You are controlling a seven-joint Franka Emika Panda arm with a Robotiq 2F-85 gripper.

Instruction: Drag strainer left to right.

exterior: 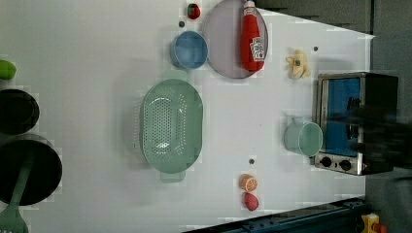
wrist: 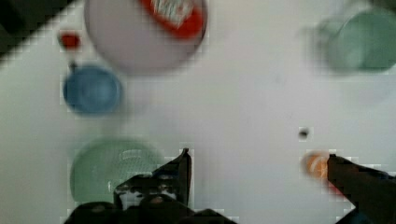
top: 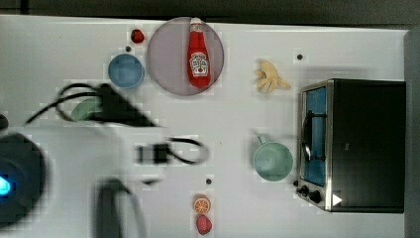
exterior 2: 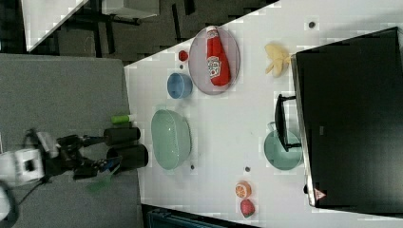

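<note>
Strainer [exterior: 171,125] on white table [exterior: 97,73] below blue bowl [exterior: 188,49] in the left view, jaws wide open, empty

The top view looks straight down at the white table [top: 237,119], the left view and right view look down from much the same side, all sharing the ketchup bottle [exterior: 252,41], while the wrist view hangs close above

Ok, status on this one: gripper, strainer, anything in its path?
Gripper open, holding nothing. Strainer flat on the table, not gripped. Mug and toaster oven stand toward the left view's right.
</note>
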